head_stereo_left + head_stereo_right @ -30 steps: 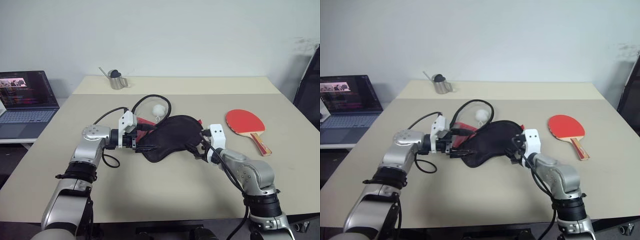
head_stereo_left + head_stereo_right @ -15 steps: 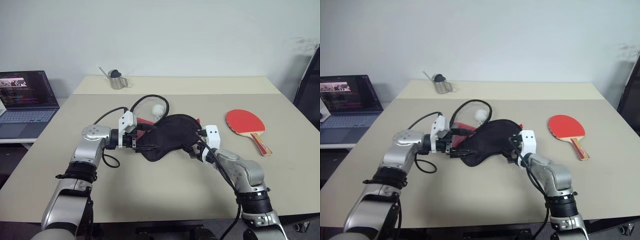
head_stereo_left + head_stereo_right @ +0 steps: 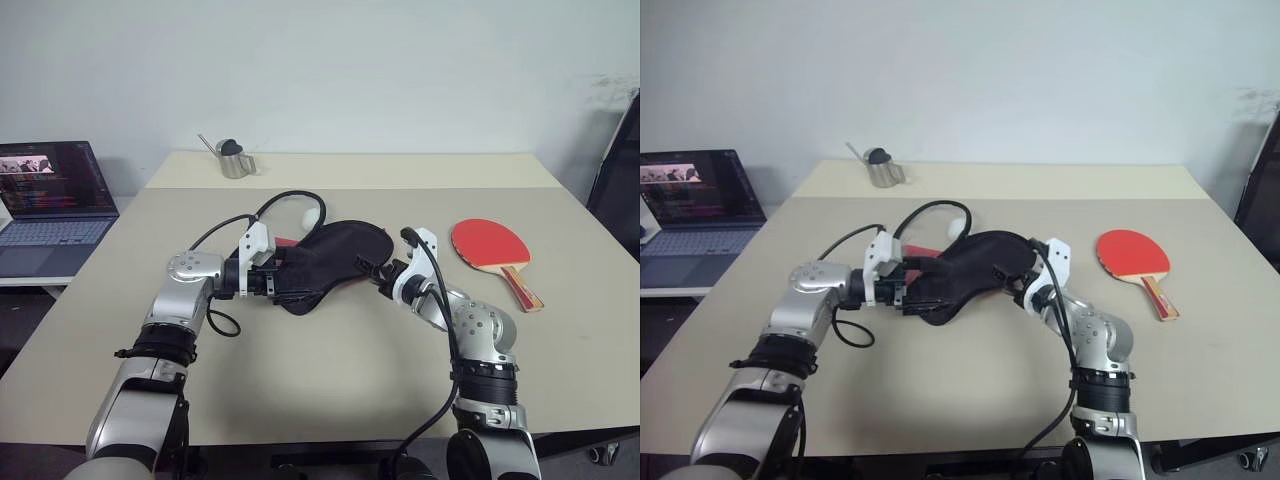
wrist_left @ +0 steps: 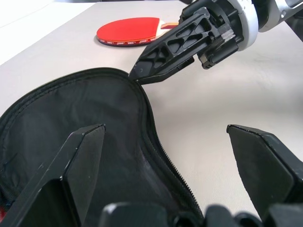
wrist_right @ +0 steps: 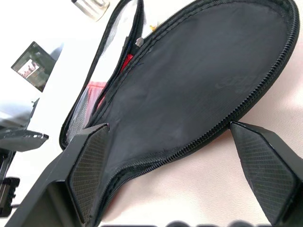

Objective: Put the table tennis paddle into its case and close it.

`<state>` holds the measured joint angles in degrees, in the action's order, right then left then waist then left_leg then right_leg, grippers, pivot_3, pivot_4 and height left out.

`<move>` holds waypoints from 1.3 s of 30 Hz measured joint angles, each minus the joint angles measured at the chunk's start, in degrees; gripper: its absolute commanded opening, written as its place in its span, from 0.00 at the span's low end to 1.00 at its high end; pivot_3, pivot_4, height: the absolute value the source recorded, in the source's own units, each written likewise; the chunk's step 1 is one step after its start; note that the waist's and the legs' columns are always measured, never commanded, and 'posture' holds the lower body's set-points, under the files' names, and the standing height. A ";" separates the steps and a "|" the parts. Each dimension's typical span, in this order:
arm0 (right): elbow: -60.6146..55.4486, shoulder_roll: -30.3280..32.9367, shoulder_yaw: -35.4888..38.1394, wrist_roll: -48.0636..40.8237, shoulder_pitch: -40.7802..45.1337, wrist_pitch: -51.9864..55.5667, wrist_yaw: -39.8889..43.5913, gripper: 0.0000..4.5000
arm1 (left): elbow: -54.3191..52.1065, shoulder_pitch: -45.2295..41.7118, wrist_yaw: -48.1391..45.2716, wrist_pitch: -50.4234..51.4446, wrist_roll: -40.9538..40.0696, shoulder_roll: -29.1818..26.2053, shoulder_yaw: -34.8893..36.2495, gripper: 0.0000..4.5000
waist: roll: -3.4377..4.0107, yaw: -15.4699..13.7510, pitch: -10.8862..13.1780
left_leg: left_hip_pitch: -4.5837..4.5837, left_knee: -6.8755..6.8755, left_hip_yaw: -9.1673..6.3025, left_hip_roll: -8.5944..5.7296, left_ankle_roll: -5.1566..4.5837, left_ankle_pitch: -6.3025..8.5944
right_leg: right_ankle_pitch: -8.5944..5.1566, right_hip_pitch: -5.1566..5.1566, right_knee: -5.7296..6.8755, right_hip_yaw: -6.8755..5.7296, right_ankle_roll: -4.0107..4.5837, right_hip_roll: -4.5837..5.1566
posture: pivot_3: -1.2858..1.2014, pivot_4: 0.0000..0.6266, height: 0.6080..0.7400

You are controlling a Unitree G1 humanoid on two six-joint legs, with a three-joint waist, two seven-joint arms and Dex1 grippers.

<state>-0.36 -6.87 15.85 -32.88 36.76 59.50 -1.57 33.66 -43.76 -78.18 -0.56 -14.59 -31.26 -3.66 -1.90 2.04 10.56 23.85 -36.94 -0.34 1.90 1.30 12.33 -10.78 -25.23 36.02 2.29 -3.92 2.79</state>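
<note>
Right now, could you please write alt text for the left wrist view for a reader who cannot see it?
The black case lies on the beige table between the left gripper's two spread black fingers. The right gripper's fingers point at the case's zipped edge. Behind them lies the red table tennis paddle.

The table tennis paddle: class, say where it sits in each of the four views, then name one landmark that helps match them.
Left eye view: table tennis paddle at right, on the table.
Right eye view: at right, beyond the right pincer.
Left wrist view: top, behind the right pincer.
Right wrist view: not in it.
Shared landmark: the black case.
</note>
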 measured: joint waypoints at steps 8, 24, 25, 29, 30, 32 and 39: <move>1.05 -0.19 0.39 0.13 -0.14 0.17 -2.48 0.98 | 0.00 0.00 -0.02 0.00 0.00 0.01 0.00 1.00 | 0.00 0.30 0.00 | 0.01 0.01 -0.01 0.00 0.00 0.00 | 0.00 0.00 0.00 0.00 0.00 0.00 | 0.52 0.24 1.00; 3.79 -0.17 -5.82 4.59 -0.60 -3.86 -4.00 0.56 | 0.00 -0.01 0.00 0.01 0.00 0.15 -0.01 1.00 | 0.01 0.54 0.00 | 0.01 0.02 -0.02 0.00 0.00 0.00 | -0.01 -0.01 0.00 -0.01 0.00 -0.01 | 0.52 0.24 1.00; 3.80 -0.16 -6.32 5.08 -0.75 -4.01 -4.04 0.56 | 0.00 -0.01 0.01 0.01 0.00 0.15 -0.01 1.00 | 0.01 0.55 0.00 | 0.01 0.02 -0.03 0.00 0.00 0.00 | -0.01 -0.01 0.00 -0.01 0.01 -0.01 | 0.52 0.24 1.00; 3.92 0.02 -8.70 8.34 -0.75 -5.24 -4.84 0.56 | 0.00 -0.02 0.01 0.01 0.01 0.18 -0.01 1.00 | 0.00 0.60 0.00 | 0.01 0.02 -0.03 0.00 0.00 0.00 | -0.01 -0.01 0.00 -0.01 0.00 -0.01 | 0.52 0.24 1.00; 3.98 -0.01 -9.13 9.31 -0.75 -5.37 -5.15 0.56 | 0.00 -0.02 0.02 0.01 0.02 0.20 -0.01 1.00 | 0.00 0.60 0.00 | 0.01 0.02 -0.03 0.00 0.00 0.00 | -0.01 -0.01 0.00 -0.01 0.01 -0.01 | 0.52 0.24 1.00; 4.11 -0.14 -9.41 10.28 -0.75 -5.42 -5.76 0.56 | 0.00 -0.02 0.02 0.01 0.05 0.21 -0.01 1.00 | 0.01 0.60 0.00 | 0.01 0.02 -0.04 0.00 0.00 0.00 | -0.01 -0.01 0.00 -0.01 0.01 -0.01 | 0.52 0.24 1.00; 5.08 0.17 -10.61 15.39 -0.75 -8.38 -7.75 0.56 | 0.00 -0.02 0.05 0.01 0.22 0.23 -0.01 1.00 | 0.01 0.65 0.00 | 0.01 0.02 -0.04 0.00 0.00 0.00 | -0.02 -0.02 0.00 -0.01 0.03 -0.01 | 0.52 0.24 1.00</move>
<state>4.72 -6.70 5.24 -17.50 36.01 51.11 -9.33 33.66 -43.78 -78.13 -0.56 -14.37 -31.03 -3.67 -1.89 2.69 10.57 23.86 -36.93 -0.37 1.90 1.30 12.33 -10.80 -25.25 36.01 2.28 -3.89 2.78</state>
